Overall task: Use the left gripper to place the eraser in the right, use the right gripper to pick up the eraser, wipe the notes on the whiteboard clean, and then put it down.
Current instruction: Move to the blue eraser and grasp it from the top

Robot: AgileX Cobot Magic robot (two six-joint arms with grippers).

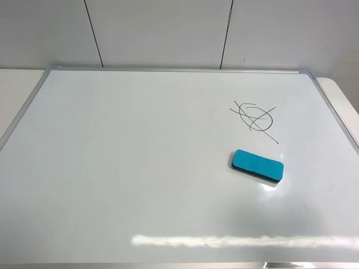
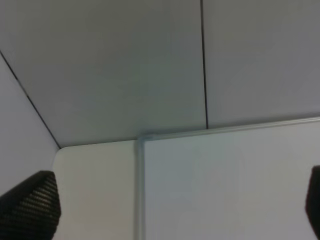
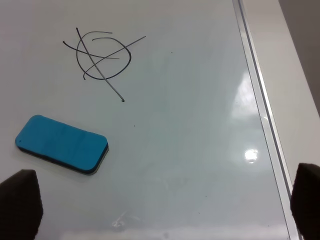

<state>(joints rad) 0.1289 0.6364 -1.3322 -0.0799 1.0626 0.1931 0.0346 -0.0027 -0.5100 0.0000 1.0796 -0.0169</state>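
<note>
The teal-blue eraser [image 1: 257, 165] lies flat on the whiteboard [image 1: 140, 168], right of the middle, just below the notes [image 1: 254, 117], a dark oval crossed by lines. Neither gripper shows in the exterior high view. In the right wrist view the eraser [image 3: 62, 144] and the notes [image 3: 102, 62] lie ahead of my right gripper [image 3: 162, 205], which is open and empty, with only its two fingertips [image 3: 20, 202] showing. My left gripper [image 2: 172, 210] is open and empty over the whiteboard's far left corner [image 2: 141, 142].
The whiteboard's silver frame [image 1: 168, 69] runs along the grey panelled wall [image 1: 168, 31]. A pale table surface [image 1: 17, 89] shows beyond the board's left and right edges. The board's right frame [image 3: 260, 100] lies near my right gripper.
</note>
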